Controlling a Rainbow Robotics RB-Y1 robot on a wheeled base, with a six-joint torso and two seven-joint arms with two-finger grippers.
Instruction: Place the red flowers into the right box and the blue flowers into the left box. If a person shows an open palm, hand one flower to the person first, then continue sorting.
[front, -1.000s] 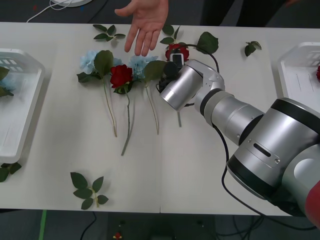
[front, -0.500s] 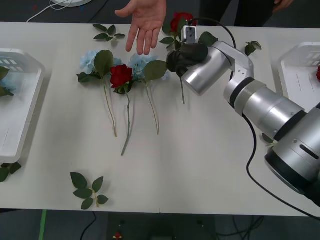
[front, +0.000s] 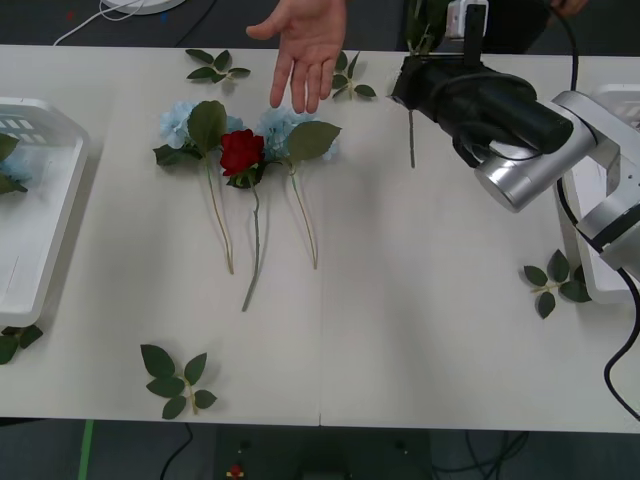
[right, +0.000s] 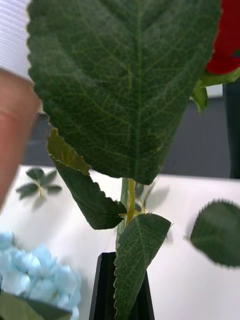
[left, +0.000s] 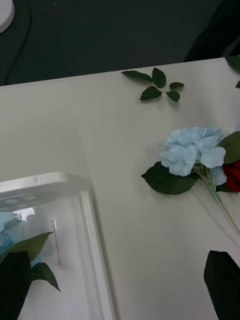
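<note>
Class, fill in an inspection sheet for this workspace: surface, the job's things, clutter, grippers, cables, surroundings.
Surface: white table.
Job's things: red rose lying between two blue flowers; left box holds a blue flower; right box at the table's right edge; person's hand, palm open, over the far edge.
Clutter: loose leaf sprigs.
Grippers: right gripper raised, shut on a rose stem; left gripper: nothing seen.
Cables: black cable along the right arm; white cable beyond the table.
Surroundings: dark floor.
</note>
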